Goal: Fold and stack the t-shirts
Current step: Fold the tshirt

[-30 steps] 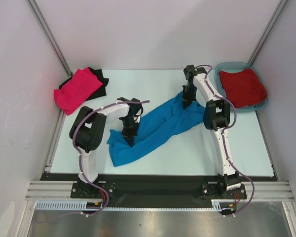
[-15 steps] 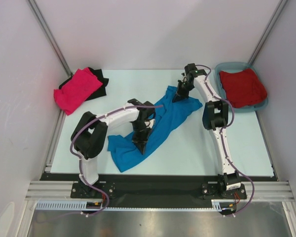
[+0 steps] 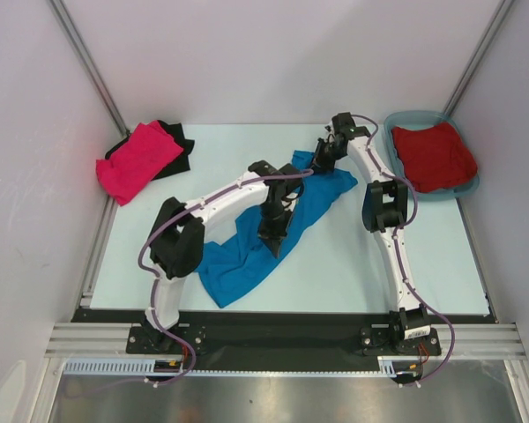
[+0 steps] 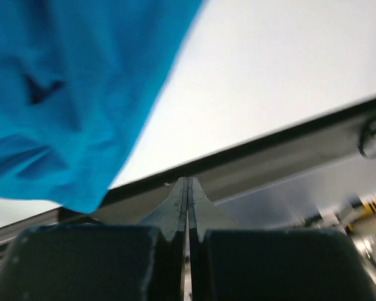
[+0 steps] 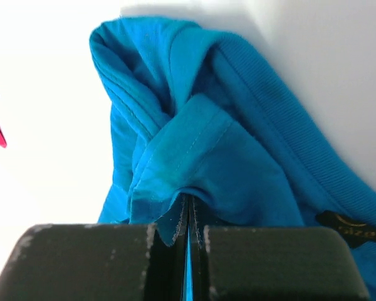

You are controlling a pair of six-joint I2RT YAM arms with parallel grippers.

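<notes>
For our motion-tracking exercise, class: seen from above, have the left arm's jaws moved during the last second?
Yes. The left arm's jaws moved right over the blue shirt, away from the pink shirt, toward the tub.

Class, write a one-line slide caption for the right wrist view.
Right fingers shut on a bunched fold of the blue t-shirt.

Robotics lab test cell, plain white walls, aluminium frame rail, pale tabletop
</notes>
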